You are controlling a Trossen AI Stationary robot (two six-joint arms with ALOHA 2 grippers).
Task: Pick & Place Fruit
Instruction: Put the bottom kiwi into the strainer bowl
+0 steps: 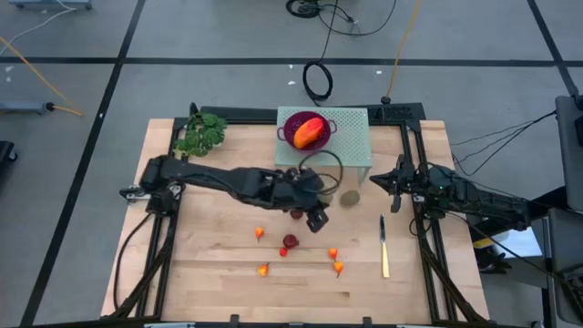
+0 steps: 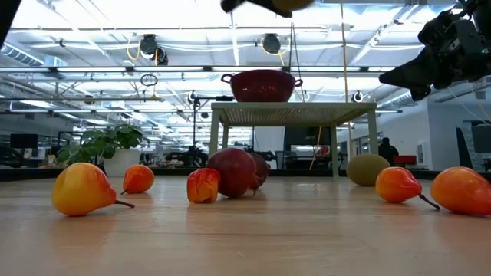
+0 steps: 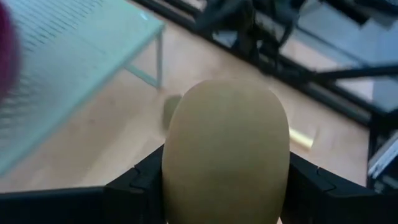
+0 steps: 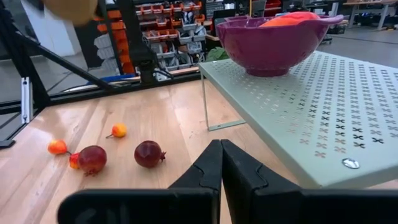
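Left gripper (image 3: 227, 186) has a kiwi (image 3: 226, 149) clamped between its fingers, with the bowl (image 1: 308, 130) up on the rack just ahead. I'd carry it high over the rim before letting go. Right gripper (image 4: 221, 165) sits shut off to the side.

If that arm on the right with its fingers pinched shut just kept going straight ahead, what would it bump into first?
Probably the pale green perforated stand holding the purple bowl; the right gripper points at its near corner and leg, though depth is hard to judge.

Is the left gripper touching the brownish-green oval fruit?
Touching: left wrist view shows the left gripper with fingers pressed against both sides of the brownish-green oval fruit.
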